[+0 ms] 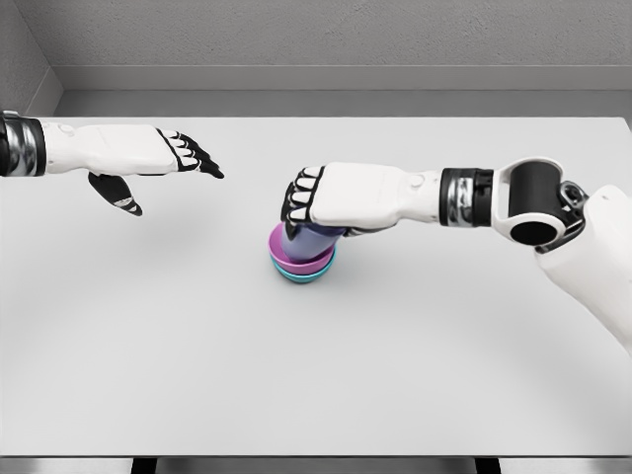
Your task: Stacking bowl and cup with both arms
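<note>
Hiding cup (308, 240) top – right robot hand (321, 197)

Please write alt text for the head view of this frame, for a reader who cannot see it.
The robot's right hand grips a lavender cup sitting in a pink bowl nested on a teal bowl, mid-way across a white table. The left hand hovers open to the left, holding nothing.
</note>
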You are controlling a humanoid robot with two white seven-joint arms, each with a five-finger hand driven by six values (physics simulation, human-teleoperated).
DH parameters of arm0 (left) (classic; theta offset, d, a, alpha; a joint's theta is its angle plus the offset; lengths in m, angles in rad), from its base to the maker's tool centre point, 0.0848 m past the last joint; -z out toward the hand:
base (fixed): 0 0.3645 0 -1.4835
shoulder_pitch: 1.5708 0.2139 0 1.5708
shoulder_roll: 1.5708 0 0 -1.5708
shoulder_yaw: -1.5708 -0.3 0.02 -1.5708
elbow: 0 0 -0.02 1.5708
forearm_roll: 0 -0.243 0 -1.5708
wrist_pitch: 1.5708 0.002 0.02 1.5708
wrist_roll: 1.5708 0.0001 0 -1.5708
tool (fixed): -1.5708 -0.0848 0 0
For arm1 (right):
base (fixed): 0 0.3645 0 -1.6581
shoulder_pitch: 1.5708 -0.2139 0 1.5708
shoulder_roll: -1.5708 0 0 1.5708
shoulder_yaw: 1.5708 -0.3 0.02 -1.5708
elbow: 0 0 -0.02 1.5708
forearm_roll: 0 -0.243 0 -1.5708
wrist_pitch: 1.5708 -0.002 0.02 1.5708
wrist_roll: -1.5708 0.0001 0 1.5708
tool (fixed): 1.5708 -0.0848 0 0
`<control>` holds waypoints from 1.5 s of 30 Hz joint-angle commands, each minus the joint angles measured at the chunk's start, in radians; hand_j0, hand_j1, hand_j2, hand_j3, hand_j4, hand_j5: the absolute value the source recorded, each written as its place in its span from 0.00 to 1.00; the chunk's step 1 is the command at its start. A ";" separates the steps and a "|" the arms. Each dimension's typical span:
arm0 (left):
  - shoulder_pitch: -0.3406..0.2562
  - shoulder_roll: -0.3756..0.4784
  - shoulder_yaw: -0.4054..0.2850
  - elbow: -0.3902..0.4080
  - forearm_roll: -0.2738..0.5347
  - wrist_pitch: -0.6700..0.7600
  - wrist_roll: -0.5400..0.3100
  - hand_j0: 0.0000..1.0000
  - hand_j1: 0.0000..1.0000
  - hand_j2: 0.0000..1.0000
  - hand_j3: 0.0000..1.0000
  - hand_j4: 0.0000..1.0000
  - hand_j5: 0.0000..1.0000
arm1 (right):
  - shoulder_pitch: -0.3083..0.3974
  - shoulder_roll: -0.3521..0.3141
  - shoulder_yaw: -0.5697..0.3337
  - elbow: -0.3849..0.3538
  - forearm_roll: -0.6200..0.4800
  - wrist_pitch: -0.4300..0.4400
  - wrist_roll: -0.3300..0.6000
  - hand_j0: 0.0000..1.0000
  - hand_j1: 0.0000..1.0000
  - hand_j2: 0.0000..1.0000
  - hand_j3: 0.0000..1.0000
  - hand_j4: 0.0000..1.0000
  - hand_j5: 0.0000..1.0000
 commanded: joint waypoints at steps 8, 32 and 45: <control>0.000 0.001 0.001 0.000 0.005 0.003 0.000 1.00 1.00 1.00 1.00 1.00 1.00 | 0.002 0.014 0.007 0.031 0.012 0.003 0.000 0.47 0.47 0.47 0.47 0.47 0.47; 0.002 0.001 0.001 0.000 0.005 0.003 0.000 1.00 1.00 1.00 1.00 1.00 1.00 | 0.006 0.021 0.015 0.029 0.027 0.003 0.000 0.95 0.95 0.95 0.95 0.95 0.95; 0.002 0.002 0.001 0.000 0.005 0.003 0.000 1.00 1.00 1.00 1.00 1.00 1.00 | 0.043 0.007 -0.376 0.037 -0.028 0.003 0.000 1.00 1.00 1.00 1.00 1.00 1.00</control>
